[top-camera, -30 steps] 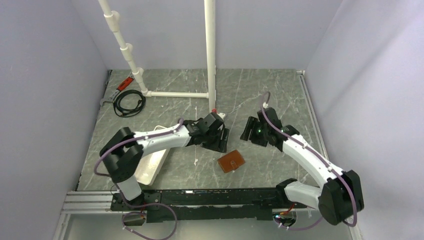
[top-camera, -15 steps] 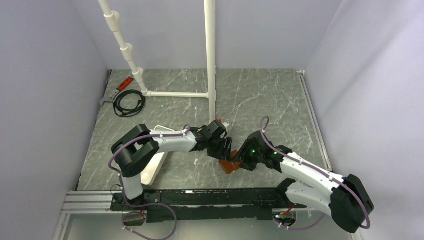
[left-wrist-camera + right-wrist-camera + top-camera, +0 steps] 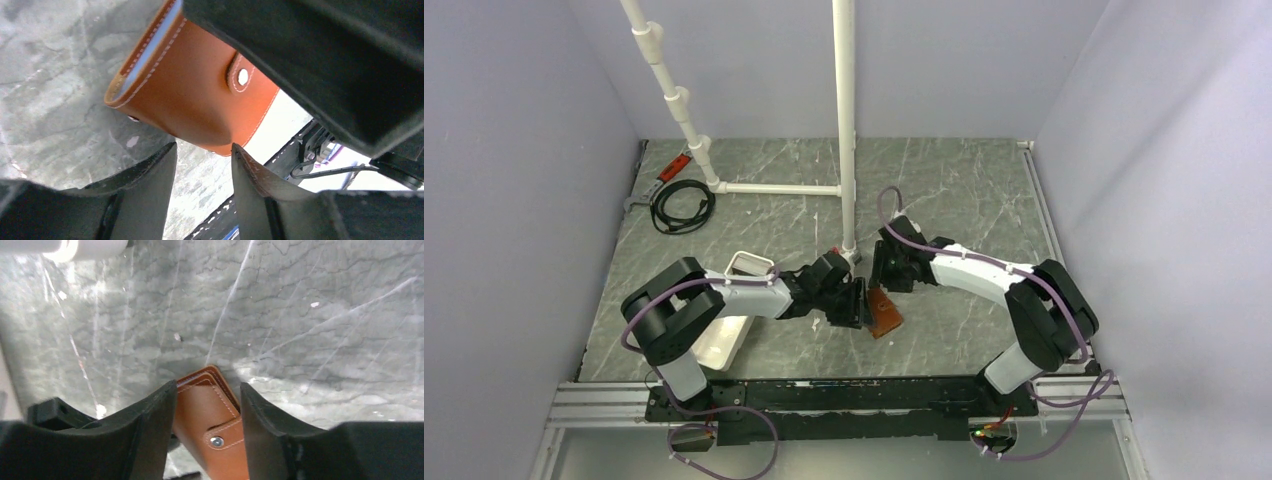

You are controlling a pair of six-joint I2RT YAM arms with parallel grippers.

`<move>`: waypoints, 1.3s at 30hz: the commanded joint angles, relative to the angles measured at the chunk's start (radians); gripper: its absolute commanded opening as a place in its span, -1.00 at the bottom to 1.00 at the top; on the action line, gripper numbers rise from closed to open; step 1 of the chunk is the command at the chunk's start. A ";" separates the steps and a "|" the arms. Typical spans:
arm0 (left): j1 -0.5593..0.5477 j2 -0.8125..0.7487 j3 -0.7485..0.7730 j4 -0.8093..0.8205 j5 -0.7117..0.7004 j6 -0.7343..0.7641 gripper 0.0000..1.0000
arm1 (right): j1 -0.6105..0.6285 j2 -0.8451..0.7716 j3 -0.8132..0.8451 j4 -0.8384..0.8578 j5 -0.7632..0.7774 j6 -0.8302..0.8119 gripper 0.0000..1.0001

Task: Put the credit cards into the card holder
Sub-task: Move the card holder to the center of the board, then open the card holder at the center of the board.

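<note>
Brown leather card holder up off surface, tilted, about mid-width, nearer near edge than far. I see right gripper jaws clamped on its two sides, snap stud between them. Left gripper jaws apart, holder's lower edge just ahead of gap, not between them. Light-blue card edge showing in holder's open side.

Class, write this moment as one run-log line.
stage: holder pickup | card holder: raised, tilted | right tool: gripping it | left tool: jaws apart, at its lower corner
</note>
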 commanded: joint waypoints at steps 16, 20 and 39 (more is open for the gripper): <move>0.095 -0.054 -0.018 0.057 0.027 -0.164 -1.00 | 0.216 -0.070 -0.089 0.009 0.151 -0.360 -0.18; 0.102 0.048 0.024 0.103 0.079 -0.216 -1.00 | 0.254 -0.042 -0.090 -0.006 0.206 -0.330 -0.16; 0.102 0.184 0.065 -0.339 -0.130 -0.332 -1.00 | 0.180 -0.186 -0.151 0.034 0.208 -0.226 -1.00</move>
